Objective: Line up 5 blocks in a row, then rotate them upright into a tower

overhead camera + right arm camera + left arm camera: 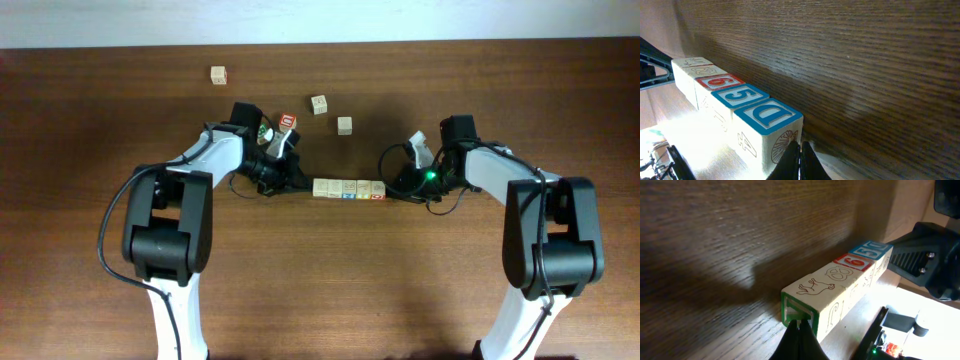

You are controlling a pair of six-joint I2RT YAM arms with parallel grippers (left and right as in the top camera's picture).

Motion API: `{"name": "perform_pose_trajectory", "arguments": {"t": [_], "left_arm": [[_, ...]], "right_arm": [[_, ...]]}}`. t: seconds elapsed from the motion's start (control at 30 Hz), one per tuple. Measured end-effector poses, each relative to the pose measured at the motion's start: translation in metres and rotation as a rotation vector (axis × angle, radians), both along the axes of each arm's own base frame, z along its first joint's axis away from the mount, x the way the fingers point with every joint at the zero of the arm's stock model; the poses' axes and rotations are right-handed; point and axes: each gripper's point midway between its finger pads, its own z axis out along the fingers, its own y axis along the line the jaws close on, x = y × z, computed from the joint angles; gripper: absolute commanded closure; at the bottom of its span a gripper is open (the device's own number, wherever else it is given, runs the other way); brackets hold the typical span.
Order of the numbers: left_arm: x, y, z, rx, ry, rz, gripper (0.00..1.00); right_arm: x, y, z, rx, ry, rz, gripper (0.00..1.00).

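Note:
Five pale wooden blocks (348,188) lie side by side in one straight row at mid-table. My left gripper (303,184) is shut, with its tips against the row's left end. In the left wrist view the left gripper (799,324) touches the green-framed end face of the nearest block (815,287). The right gripper (392,190) is also shut, at the row's right end. In the right wrist view the right gripper (801,145) meets the shell-printed face of the blue D block (767,114). Behind it come a blue 5 block (738,95) and a red block (719,81). Neither gripper holds anything.
Loose blocks lie behind the row: one far left (218,74), two near the centre (318,103) (344,125), and a red-faced one (288,121) beside the left arm. Cables trail from both wrists.

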Motion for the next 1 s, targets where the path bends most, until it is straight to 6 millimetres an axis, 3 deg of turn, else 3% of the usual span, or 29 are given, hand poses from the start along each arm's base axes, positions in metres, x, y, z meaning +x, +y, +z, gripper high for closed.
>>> {"name": "perform_pose_trajectory", "arguments": {"t": [0.43,1.0], "left_arm": [[0.008,0.009,0.005,-0.036,-0.005,0.031,1.00],[0.002,-0.002,0.005,-0.038,-0.004,0.002,1.00]], "right_arm": [[0.000,0.000,0.000,0.000,0.000,0.000,0.95],[0.000,-0.001,0.000,-0.004,0.001,-0.001,0.95]]}}
